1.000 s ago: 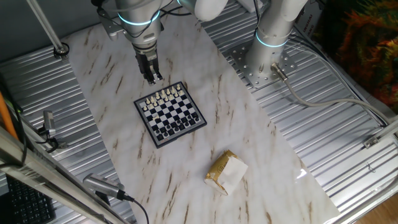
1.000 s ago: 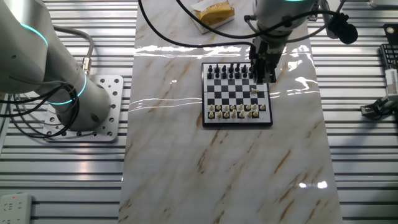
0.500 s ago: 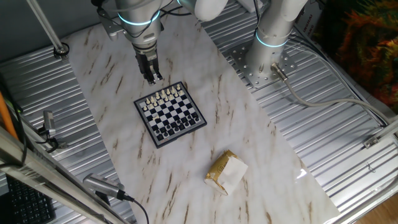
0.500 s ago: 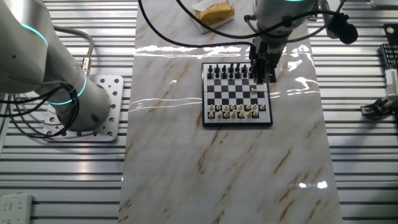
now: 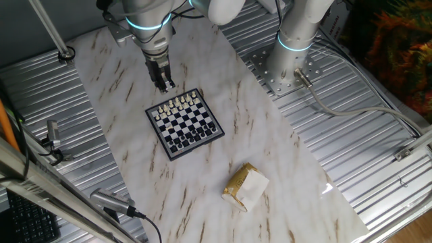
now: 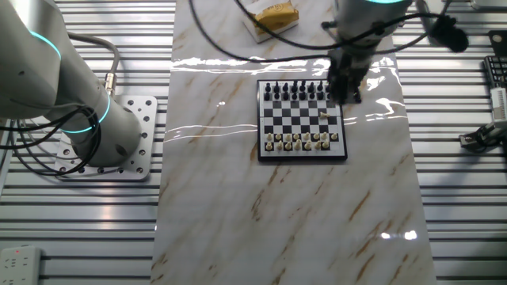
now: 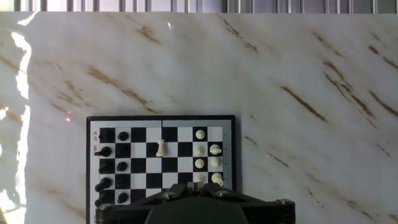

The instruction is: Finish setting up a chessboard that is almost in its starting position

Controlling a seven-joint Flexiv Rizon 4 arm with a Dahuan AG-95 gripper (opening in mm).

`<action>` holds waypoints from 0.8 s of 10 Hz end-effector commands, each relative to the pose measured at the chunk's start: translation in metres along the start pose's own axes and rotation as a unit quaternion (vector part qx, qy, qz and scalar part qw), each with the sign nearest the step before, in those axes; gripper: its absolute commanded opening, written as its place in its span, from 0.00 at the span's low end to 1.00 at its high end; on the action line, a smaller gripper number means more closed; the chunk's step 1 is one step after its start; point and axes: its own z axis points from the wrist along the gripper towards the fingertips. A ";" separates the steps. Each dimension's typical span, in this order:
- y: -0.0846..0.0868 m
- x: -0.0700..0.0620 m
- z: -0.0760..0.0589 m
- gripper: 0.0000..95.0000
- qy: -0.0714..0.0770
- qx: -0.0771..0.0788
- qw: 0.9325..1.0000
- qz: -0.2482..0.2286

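Observation:
The chessboard (image 5: 184,123) lies on the marble table, white pieces on its far side and black on its near side. It also shows in the other fixed view (image 6: 302,120) and in the hand view (image 7: 161,163). One white piece (image 7: 161,148) lies alone on its side on a middle square, out of the white rows; it also shows in the other fixed view (image 6: 323,113). My gripper (image 5: 164,84) hangs above the board's far edge, fingers together, with nothing showing between them. In the other fixed view the gripper (image 6: 346,92) is over the board's right side. The hand view shows the gripper (image 7: 193,188) base.
A tan-and-white paper packet (image 5: 246,186) lies on the table beyond the black side of the board, also in the other fixed view (image 6: 272,16). The arm's base (image 5: 291,66) stands on the ribbed metal beside the marble. A second arm (image 6: 75,103) is at the left.
The gripper has shifted a little sideways and downward over the board's edge. The board and pieces have not moved.

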 end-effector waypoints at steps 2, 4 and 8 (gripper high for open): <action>0.047 -0.029 0.021 0.00 0.041 0.003 0.999 0.001; 0.046 -0.034 0.042 0.00 0.061 0.001 0.998 -0.012; 0.037 -0.028 0.076 0.00 0.075 0.002 0.997 -0.017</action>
